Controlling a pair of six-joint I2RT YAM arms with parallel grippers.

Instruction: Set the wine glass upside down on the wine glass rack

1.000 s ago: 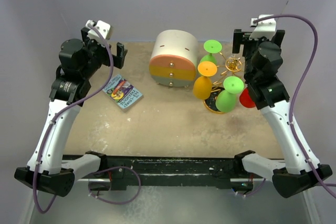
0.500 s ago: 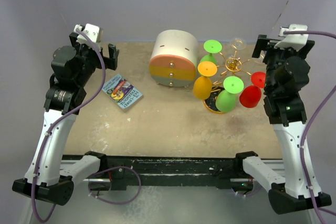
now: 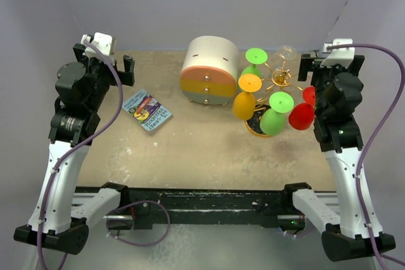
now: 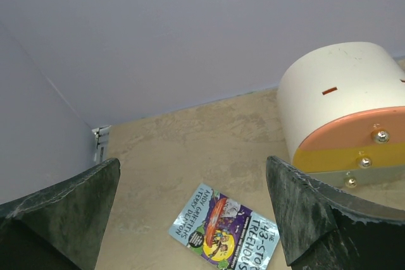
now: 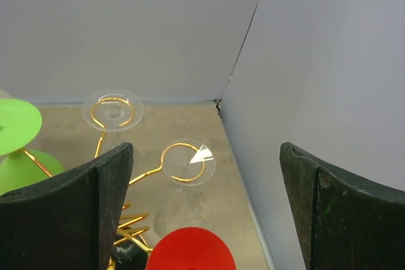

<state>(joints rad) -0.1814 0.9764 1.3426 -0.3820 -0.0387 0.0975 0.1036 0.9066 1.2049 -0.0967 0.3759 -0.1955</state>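
Glasses hang foot-up and bowl-down on the wine glass rack (image 3: 279, 78) in the overhead view. The rack stands on the right half of the table (image 3: 202, 156), just right of the round drawer box (image 3: 209, 71). A green wine glass (image 3: 255, 55) sits at the back and an orange wine glass (image 3: 244, 104) on the left. A front green wine glass (image 3: 273, 121) hangs nearest the arms, and a red wine glass (image 3: 301, 117) hangs on the right. Which one the task means cannot be told. The right gripper (image 3: 331, 64) is raised just right of the rack, beside the red glass, with its fingers spread and nothing in them. The left gripper (image 3: 104, 58) is raised at the far left, well apart from the rack, also spread and empty. A book (image 3: 147, 111) lies between it and the drawer box.

The left wrist view shows both dark fingers (image 4: 60, 219) wide apart and gripping nothing. The book lies on the table beyond them, and the drawer box is at the right.

The right wrist view shows its fingers (image 5: 82, 213) released and empty, facing the back corner. Beyond them two gold loops each carry a clear wine glass (image 5: 186, 162) foot. The red foot shows at the bottom edge and a green foot at the left.
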